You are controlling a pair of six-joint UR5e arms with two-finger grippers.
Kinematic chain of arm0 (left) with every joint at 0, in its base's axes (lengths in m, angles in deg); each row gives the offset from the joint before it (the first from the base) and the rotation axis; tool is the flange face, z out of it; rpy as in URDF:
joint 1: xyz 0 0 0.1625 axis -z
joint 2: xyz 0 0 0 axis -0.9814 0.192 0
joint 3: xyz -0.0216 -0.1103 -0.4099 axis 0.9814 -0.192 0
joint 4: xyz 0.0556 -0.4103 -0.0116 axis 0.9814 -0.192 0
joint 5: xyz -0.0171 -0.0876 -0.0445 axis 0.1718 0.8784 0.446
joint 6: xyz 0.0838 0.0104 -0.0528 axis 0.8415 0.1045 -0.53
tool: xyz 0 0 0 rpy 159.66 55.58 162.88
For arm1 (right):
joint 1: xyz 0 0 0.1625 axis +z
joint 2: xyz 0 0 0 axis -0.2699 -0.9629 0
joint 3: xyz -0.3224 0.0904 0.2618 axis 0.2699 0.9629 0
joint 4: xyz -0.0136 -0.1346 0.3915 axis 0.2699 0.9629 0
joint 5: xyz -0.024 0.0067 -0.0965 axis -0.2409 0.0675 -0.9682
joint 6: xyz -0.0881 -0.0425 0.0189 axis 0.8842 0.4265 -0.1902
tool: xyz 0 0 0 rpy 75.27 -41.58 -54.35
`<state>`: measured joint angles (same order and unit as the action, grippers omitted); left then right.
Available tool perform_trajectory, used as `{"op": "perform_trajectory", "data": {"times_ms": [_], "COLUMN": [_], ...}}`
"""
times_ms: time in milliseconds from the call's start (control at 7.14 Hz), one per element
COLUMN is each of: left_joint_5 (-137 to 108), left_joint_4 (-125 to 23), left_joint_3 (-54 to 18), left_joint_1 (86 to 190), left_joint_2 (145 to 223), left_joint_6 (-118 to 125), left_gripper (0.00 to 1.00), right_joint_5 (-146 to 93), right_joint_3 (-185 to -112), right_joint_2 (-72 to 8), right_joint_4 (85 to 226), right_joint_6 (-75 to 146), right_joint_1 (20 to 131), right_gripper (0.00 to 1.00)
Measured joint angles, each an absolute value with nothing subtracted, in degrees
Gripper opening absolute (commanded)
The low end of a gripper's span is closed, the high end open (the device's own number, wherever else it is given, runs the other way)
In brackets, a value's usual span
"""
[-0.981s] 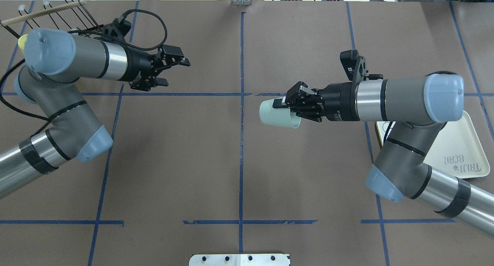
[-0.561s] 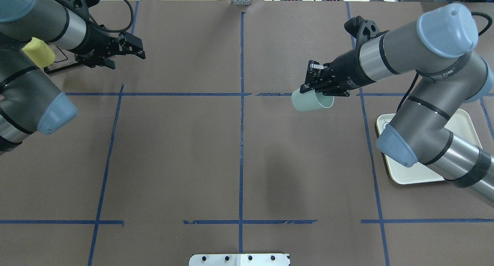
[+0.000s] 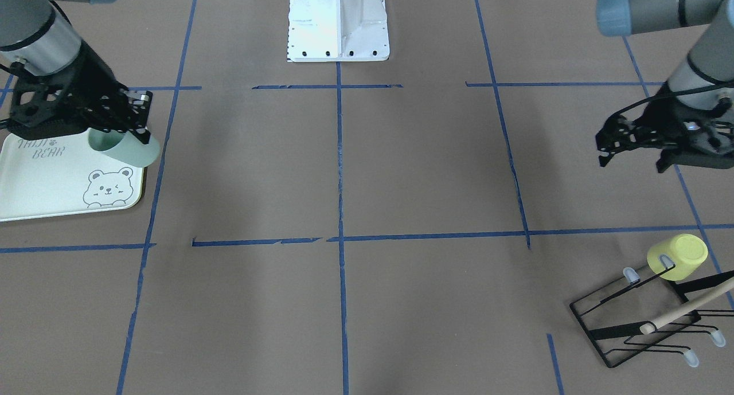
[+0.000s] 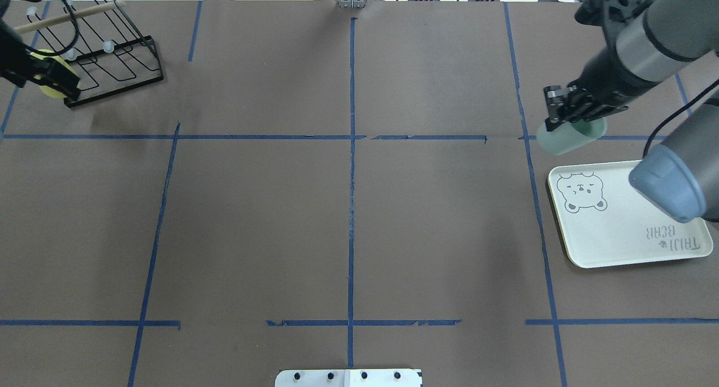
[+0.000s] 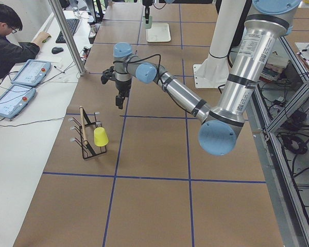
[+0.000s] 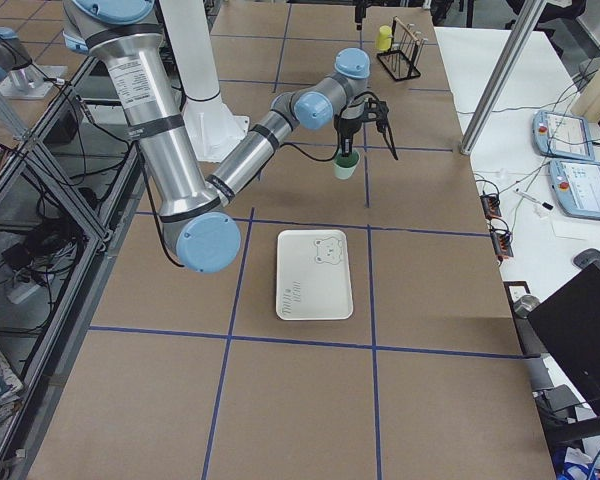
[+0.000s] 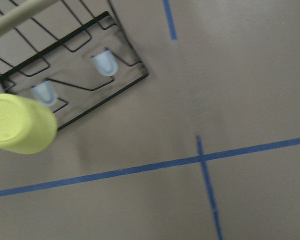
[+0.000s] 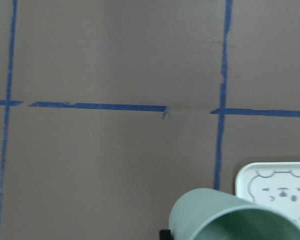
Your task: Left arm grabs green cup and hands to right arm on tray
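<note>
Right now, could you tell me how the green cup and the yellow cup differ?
The green cup is pale mint; the yellow cup is bright yellow. The green cup hangs tilted in the right gripper, beside the tray; the yellow cup sits bottom-up on the wire rack, ungripped. Both are plain handleless tumblers of similar size.

- The tabletop (image 4: 253,207) is covered with matt brown paper, striped with blue tape (image 4: 351,207).
- The green cup (image 4: 564,142) is seen as smooth, matt plastic, as is the yellow cup (image 3: 678,256).
- The tray (image 4: 612,235) is finished smooth, with a faint sheen.
- The rack (image 4: 104,61), at ten o'clock in the overhead view, is formed of thin black wire and crossed by a bare wooden dowel (image 4: 67,16).
</note>
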<state>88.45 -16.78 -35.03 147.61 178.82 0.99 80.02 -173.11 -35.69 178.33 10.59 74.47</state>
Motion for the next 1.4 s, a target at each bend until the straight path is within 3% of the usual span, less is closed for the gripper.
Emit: {"op": "perform_trajectory", "data": {"times_ms": [420, 841, 1401], "left_joint_5": [93.9, 95.4, 95.5], "left_joint_4": [-16.5, -16.5, -17.6], "left_joint_3": [-32.7, -33.4, -33.0], "left_joint_1": [159.9, 166.8, 168.3], "left_joint_2": [167.3, 157.7, 154.9], "left_joint_6": [19.7, 25.3, 25.5], "left_gripper": [1.00, 1.00, 1.00], "right_joint_5": [80.5, 81.3, 78.0], "right_joint_3": [-174.5, -174.4, -170.1], "right_joint_2": [-47.4, -57.4, -61.6], "right_joint_4": [179.6, 169.9, 154.9], "right_joint_6": [28.1, 30.0, 16.5], "right_joint_1": [81.5, 83.1, 78.0], "right_gripper": [0.02, 0.02, 0.03]}}
